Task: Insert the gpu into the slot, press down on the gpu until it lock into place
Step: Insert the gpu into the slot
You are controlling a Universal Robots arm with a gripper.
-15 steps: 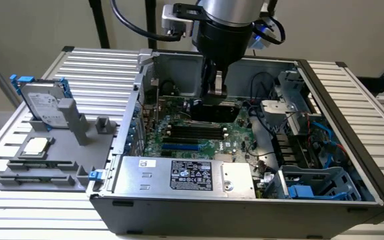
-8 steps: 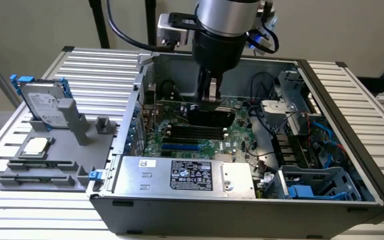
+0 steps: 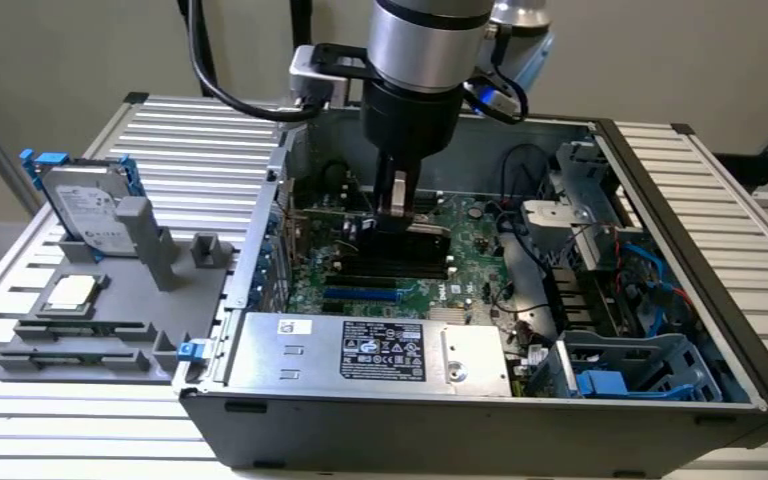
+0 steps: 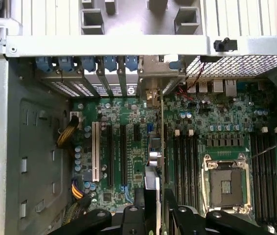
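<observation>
My gripper (image 3: 398, 210) reaches down into the open computer case (image 3: 704, 330) and is shut on the gpu (image 3: 408, 250), a flat black card held upright over the green motherboard (image 3: 471, 270). In the wrist view the gpu (image 4: 161, 137) appears edge-on as a thin line running across the board between the black expansion slots (image 4: 124, 156) and the memory slots (image 4: 182, 166). The gripper (image 4: 154, 198) clamps the card's upper edge, one light grey finger (image 4: 139, 198) on each side. I cannot tell whether the card's lower edge is seated in a slot.
A silver labelled power-supply box (image 3: 371, 350) fills the near side of the case. The blue drive cage (image 3: 624, 375) and cables (image 3: 531, 240) crowd the exterior view's right. A hard drive (image 3: 88, 210) and grey fixture (image 3: 91, 310) stand outside at the left. The CPU socket (image 4: 225, 183) lies beside the memory slots.
</observation>
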